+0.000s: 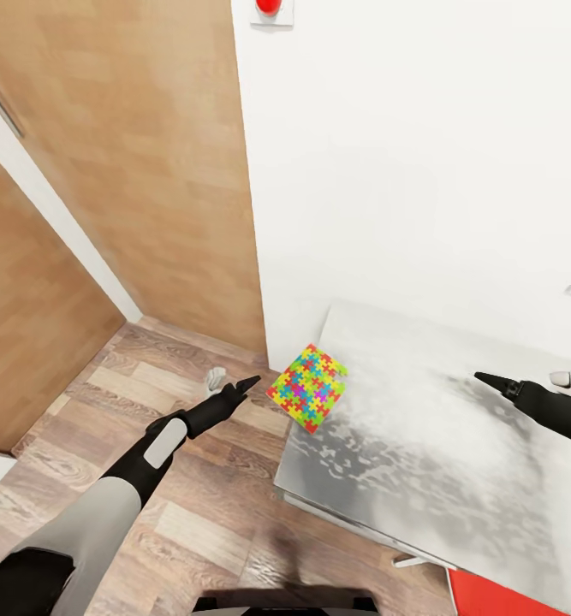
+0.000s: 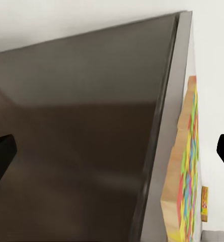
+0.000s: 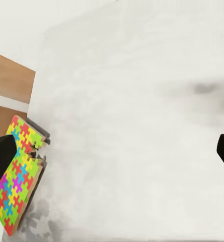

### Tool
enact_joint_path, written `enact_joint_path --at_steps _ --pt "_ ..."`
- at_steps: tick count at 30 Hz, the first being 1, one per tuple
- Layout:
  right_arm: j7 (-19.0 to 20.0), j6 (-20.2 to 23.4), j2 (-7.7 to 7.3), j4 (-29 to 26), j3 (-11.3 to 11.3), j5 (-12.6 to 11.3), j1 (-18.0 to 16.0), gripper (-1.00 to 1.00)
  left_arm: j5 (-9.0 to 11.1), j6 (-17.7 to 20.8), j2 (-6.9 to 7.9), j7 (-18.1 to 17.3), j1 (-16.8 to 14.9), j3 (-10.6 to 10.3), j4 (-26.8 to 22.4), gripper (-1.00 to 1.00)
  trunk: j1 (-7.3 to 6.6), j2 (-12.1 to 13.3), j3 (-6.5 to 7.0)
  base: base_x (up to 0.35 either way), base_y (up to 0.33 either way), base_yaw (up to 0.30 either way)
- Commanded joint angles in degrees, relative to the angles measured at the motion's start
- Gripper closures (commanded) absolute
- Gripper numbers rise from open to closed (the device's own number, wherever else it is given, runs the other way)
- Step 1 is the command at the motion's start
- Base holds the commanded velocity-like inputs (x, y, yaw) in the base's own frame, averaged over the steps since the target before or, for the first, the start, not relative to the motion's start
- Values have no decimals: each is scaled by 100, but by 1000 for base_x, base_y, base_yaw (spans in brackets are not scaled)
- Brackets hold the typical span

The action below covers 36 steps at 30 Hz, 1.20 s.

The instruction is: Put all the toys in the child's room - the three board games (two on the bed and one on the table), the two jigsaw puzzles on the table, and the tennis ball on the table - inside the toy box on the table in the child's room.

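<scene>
Table (image 1: 456, 445) first: its pale grey-white top fills the lower right of the head view, one corner pointing toward the wood-plank floor (image 1: 148, 385) at lower left, with a white wall (image 1: 422, 171) behind it and a wooden door (image 1: 131, 171) at upper left.

At that corner, near the middle of the head view, lies one jigsaw puzzle (image 1: 307, 387), a bright sheet of yellow, green, blue and red pieces. It hangs partly over the table's edge; my right wrist view shows the same overhang at its lower left (image 3: 18, 171).

My left gripper (image 1: 234, 392) hovers over the floor just beside the puzzle's overhanging side, empty. In my left wrist view the two finger tips sit at opposite edges with a broad gap, so the claw is spread wide, and the puzzle appears edge-on (image 2: 184, 171) against the table's dark side.

My right gripper (image 1: 490, 381) hangs above the table at the right of the head view, well apart from the puzzle, also spread wide and holding nothing.

To do this well, I judge the overhang is my chance: slide one finger under the jutting edge, one above, and pinch squarely. Bumping it sideways could tip it to the floor.
</scene>
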Motion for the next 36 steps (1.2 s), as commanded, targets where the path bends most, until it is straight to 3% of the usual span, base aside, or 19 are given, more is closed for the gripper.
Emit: enact_joint_path --at_steps 1,36 --pt "59 27 0 0 -7 57 -6 -100 60 30 6 2 -3 -26 -1 -100 3 -9 -8 0 0 -76" --pt "60 27 3 0 1 57 -6 -100 61 31 -62 -18 -15 -40 -78 -100 3 -9 -8 0 0 -15"
